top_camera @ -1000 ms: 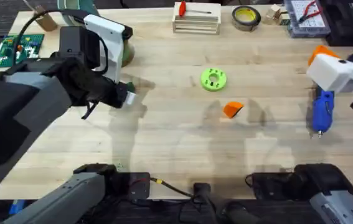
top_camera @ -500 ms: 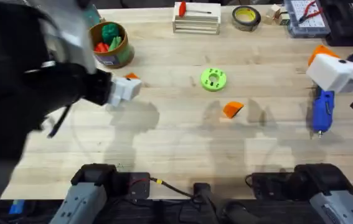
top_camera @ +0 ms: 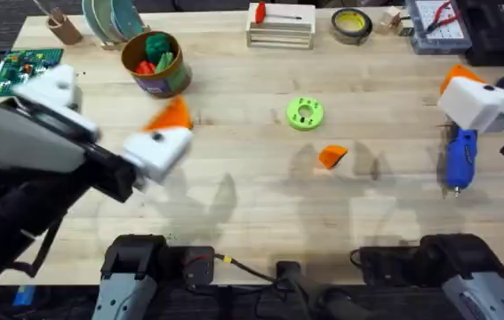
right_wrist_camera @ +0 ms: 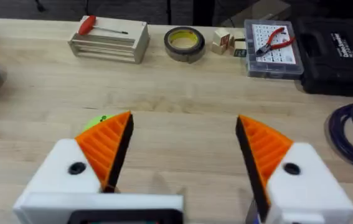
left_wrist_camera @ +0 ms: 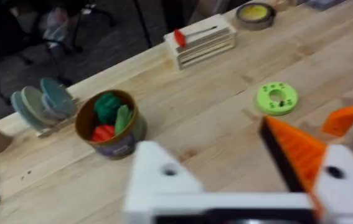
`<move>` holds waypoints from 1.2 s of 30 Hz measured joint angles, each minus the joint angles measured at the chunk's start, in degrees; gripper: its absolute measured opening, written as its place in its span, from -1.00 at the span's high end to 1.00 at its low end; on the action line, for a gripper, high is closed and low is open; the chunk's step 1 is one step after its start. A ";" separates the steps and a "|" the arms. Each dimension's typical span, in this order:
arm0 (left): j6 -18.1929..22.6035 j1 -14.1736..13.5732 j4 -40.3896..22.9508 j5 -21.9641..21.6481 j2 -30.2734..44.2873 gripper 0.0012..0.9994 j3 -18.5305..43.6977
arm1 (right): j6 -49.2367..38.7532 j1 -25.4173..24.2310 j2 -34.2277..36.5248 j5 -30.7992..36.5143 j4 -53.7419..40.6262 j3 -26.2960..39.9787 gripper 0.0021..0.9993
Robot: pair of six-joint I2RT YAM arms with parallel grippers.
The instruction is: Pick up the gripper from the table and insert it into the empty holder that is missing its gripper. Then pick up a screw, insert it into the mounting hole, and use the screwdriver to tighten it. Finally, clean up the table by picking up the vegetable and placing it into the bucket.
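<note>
Two white finger blocks form the left gripper (left_wrist_camera: 226,168); one carries an orange ribbed tip, the other, the bare white holder (left_wrist_camera: 157,177), has none, and they stand apart with nothing between. On the wooden table (top_camera: 234,191), the small loose orange wedge gripper (top_camera: 332,156) lies near the bright green ring-shaped disc (top_camera: 304,114). The right gripper (right_wrist_camera: 182,155) is spread wide, empty, near the blue pen-shaped screwdriver (top_camera: 459,158). The dark green toy vegetable (left_wrist_camera: 108,107) sits inside the round golden-rimmed bucket (top_camera: 175,78).
</note>
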 joint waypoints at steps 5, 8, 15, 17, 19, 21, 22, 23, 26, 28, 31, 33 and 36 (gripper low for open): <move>-0.98 0.00 0.00 5.12 -0.20 -0.98 0.00 | 0.01 0.00 0.00 0.00 0.00 0.00 -0.98; -1.09 0.00 -0.03 10.67 -0.20 -0.99 0.00 | 0.01 0.00 0.00 0.00 -0.01 0.00 -0.98; -1.11 0.00 -0.28 18.88 -0.20 -0.99 0.00 | 0.01 0.00 0.01 0.00 0.00 0.00 -0.98; -1.11 0.00 -0.26 20.29 -0.20 -0.99 0.00 | 0.00 0.00 0.02 0.00 0.00 0.00 -0.98; -1.13 0.00 0.29 21.19 -0.20 -0.99 0.00 | 0.02 0.00 0.00 0.00 -0.02 0.00 -0.98; -1.27 0.00 2.91 21.75 -0.20 -0.99 0.00 | 0.01 0.00 0.00 0.00 0.01 0.00 -0.98; -1.31 0.00 4.55 22.03 -0.20 -0.99 0.00 | 0.02 0.00 0.00 0.00 0.00 0.00 -0.98; -1.29 0.00 6.27 22.29 -0.20 -0.99 0.00 | 0.02 0.00 0.00 0.00 -0.02 0.00 -0.98; -1.29 0.00 10.53 22.40 -0.20 -0.99 0.00 | 0.02 0.00 0.02 0.00 -0.02 0.00 -0.98; -1.30 0.00 13.31 22.29 -0.20 -0.99 -0.10 | 0.02 0.00 0.01 0.00 -0.02 0.00 -0.98; -1.33 -0.62 19.87 22.01 -0.23 -0.99 -0.77 | 0.02 0.00 0.00 0.00 -0.02 0.00 -0.98; -2.17 -1.35 24.83 21.14 -0.54 -0.99 -2.18 | 0.02 0.00 0.02 0.00 -0.02 0.00 -0.98; -5.77 -2.95 33.22 17.21 -2.58 -0.99 -7.01 | 0.02 0.00 0.02 0.00 -0.02 0.00 -0.98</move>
